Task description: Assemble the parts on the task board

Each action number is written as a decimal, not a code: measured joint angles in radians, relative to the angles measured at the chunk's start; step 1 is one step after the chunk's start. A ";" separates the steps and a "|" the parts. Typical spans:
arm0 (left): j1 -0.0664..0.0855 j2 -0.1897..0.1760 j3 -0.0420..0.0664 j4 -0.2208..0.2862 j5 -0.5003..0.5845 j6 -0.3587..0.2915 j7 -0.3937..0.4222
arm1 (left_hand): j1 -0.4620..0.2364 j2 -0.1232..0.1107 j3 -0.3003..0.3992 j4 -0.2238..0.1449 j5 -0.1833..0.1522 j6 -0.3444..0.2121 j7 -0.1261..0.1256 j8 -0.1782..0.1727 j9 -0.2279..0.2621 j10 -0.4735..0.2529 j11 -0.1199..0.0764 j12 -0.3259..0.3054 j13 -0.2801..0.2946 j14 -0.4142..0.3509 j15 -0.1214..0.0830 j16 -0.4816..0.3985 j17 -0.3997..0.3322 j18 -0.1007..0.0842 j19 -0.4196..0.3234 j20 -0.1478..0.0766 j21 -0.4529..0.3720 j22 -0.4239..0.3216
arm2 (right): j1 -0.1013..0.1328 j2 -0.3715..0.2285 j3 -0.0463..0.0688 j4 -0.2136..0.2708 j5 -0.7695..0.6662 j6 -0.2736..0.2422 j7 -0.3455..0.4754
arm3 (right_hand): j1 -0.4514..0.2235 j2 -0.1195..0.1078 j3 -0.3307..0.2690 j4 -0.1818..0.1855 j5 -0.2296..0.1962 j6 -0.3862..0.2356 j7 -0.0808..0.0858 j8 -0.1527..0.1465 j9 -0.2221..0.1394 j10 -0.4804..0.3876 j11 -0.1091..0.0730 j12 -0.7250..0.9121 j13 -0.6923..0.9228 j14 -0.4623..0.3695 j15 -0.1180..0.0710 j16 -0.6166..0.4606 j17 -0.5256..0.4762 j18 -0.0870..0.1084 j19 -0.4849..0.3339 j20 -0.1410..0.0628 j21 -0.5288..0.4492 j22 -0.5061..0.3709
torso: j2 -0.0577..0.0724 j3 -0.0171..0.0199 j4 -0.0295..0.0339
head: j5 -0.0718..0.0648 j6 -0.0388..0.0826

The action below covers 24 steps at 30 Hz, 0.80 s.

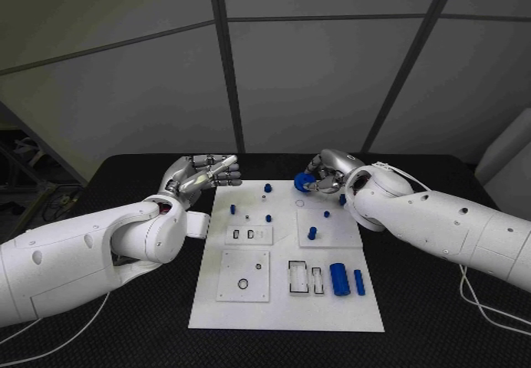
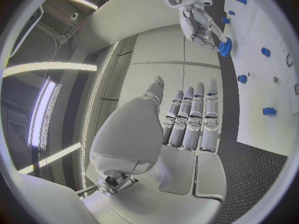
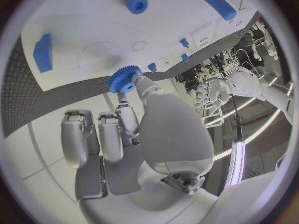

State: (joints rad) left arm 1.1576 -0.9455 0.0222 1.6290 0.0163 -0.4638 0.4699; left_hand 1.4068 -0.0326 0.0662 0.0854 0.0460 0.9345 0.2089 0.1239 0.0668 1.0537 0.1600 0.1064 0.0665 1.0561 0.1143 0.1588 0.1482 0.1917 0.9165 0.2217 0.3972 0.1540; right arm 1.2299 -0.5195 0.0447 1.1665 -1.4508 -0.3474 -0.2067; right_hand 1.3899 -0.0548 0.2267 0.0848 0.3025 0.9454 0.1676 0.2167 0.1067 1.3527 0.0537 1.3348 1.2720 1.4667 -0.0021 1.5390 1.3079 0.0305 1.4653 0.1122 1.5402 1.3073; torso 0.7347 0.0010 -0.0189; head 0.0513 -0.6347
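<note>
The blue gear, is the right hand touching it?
Touching. The right wrist view shows the right hand pinching the blue gear between its fingertips, above the task board.

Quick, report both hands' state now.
Left hand: open, fingers straight, holding nothing.
Right hand: pinching a blue gear above the task board.

Grey panelled wall [image 1: 310, 69] behind black table [image 1: 133, 322]

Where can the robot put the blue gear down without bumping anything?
The right hand holds the blue gear by the task board's far edge. The board's near strip, in front of the two blue cylinders, looks bare. The black table either side is free too. The far half, dotted with small blue pegs, is crowded.
</note>
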 measured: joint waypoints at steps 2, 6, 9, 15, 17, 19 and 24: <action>0.000 0.000 0.000 0.000 0.000 0.000 0.000 | 0.000 0.000 0.000 0.000 0.000 0.000 0.000 0.000 0.000 0.000 0.000 0.000 0.000 0.000 0.000 0.000 0.000 0.000 0.000 0.000 0.000 0.000 | 0.000 -0.001 0.000 0.023 -0.011 -0.008 0.000 | 0.000 0.000 0.001 -0.001 -0.001 0.000 0.000 0.000 0.000 0.000 0.000 0.000 0.000 0.000 0.000 0.000 0.000 0.000 0.000 0.000 0.000 0.000 | 0.000 0.0000 -0.0009 | 0.001 0.000; 0.000 0.001 0.000 -0.001 0.000 0.000 0.000 | 0.000 0.000 0.000 0.000 0.000 0.000 0.000 0.000 0.000 0.000 0.000 0.000 0.000 0.000 0.000 0.000 0.000 0.000 0.000 0.000 0.000 0.000 | 0.000 0.012 0.000 0.055 -0.036 -0.016 0.000 | 0.000 0.000 0.003 -0.003 -0.003 0.000 0.000 0.000 0.000 0.000 0.000 0.000 -0.001 -0.003 -0.003 0.000 0.000 0.000 0.000 0.000 0.000 0.000 | 0.000 0.0001 -0.0011 | 0.002 0.000; 0.000 0.003 0.000 -0.002 0.000 0.001 -0.001 | 0.000 0.000 0.000 0.000 0.000 0.000 0.000 0.000 0.000 0.000 0.000 0.000 0.000 0.000 0.000 0.000 0.000 0.000 0.000 0.000 0.000 0.000 | 0.000 0.036 0.000 0.067 -0.063 -0.018 -0.001 | 0.000 0.000 0.003 -0.003 -0.003 0.000 0.000 0.000 0.000 0.000 0.000 0.000 -0.001 -0.003 -0.003 0.000 0.000 0.000 0.000 0.000 0.000 0.000 | 0.000 0.0003 -0.0006 | 0.003 0.001; 0.000 0.005 0.000 -0.005 0.000 0.001 -0.001 | 0.000 0.000 0.000 0.000 0.000 0.000 0.000 0.000 0.000 0.000 0.000 0.000 0.000 0.000 0.000 0.000 0.000 0.000 0.000 0.000 0.000 0.000 | 0.000 0.088 -0.002 0.060 -0.123 -0.017 -0.003 | 0.004 -0.004 0.003 -0.003 -0.005 0.000 0.000 0.000 0.000 0.000 0.000 0.000 -0.002 -0.003 -0.003 0.000 0.000 0.000 0.000 0.000 0.000 0.000 | 0.001 -0.0001 0.0015 | 0.002 0.001; 0.000 0.006 0.000 -0.006 0.000 0.001 -0.001 | 0.000 0.000 0.000 0.000 0.000 0.000 0.000 0.000 0.000 0.000 0.000 0.000 0.000 0.000 0.000 0.000 0.000 0.000 0.000 0.000 0.000 0.000 | 0.000 0.101 -0.003 0.054 -0.136 -0.016 -0.003 | 0.004 -0.004 0.003 -0.004 -0.007 0.000 0.000 0.000 0.000 0.000 0.000 0.000 -0.002 -0.003 -0.003 0.000 0.000 0.000 0.002 -0.002 0.000 0.000 | 0.001 -0.0002 0.0018 | 0.001 0.002; 0.000 0.007 0.000 -0.006 0.000 0.001 -0.001 | 0.000 0.000 0.000 0.000 0.000 0.000 0.000 0.000 0.000 0.000 0.000 0.000 0.000 0.000 0.000 0.000 0.000 0.000 0.000 0.000 0.000 0.000 | 0.000 0.115 -0.004 0.046 -0.149 -0.015 -0.004 | 0.004 -0.004 0.006 -0.006 -0.004 0.000 0.000 -0.002 0.000 0.000 0.000 0.000 -0.004 -0.004 -0.003 0.000 0.000 0.000 0.004 -0.004 0.000 0.000 | 0.002 -0.0003 0.0020 | 0.001 0.002; 0.000 0.008 0.000 -0.007 0.000 0.001 -0.001 | 0.000 0.000 0.000 0.000 0.000 0.000 0.000 0.000 0.000 0.000 0.000 0.000 0.000 0.000 0.000 0.000 0.000 0.000 0.000 0.000 0.000 0.000 | 0.000 0.140 -0.008 0.027 -0.174 -0.007 -0.008 | 0.004 -0.004 0.007 -0.005 0.000 0.000 0.000 -0.006 0.000 0.000 0.000 0.000 -0.005 -0.004 -0.003 0.000 0.000 0.000 0.004 -0.004 0.000 0.001 | 0.002 -0.0008 0.0024 | 0.001 0.000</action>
State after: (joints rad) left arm 1.1576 -0.9380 0.0222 1.6223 0.0162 -0.4628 0.4692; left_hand 1.4068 -0.0326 0.0662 0.0854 0.0460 0.9345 0.2089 0.1240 0.0668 1.0537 0.1601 0.1064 0.0665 1.0561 0.1143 0.1588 0.1480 0.1917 0.9165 0.2217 0.3971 0.1542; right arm 1.2298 -0.3793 0.0368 1.1931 -1.6250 -0.3543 -0.2143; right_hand 1.3938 -0.0591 0.2342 0.0799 0.3020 0.9456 0.1676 0.2106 0.1066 1.3526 0.0538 1.3348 1.2674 1.4632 -0.0054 1.5390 1.3077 0.0307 1.4690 0.1085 1.5402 1.3081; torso 0.7367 0.0002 -0.0165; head 0.0522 -0.6345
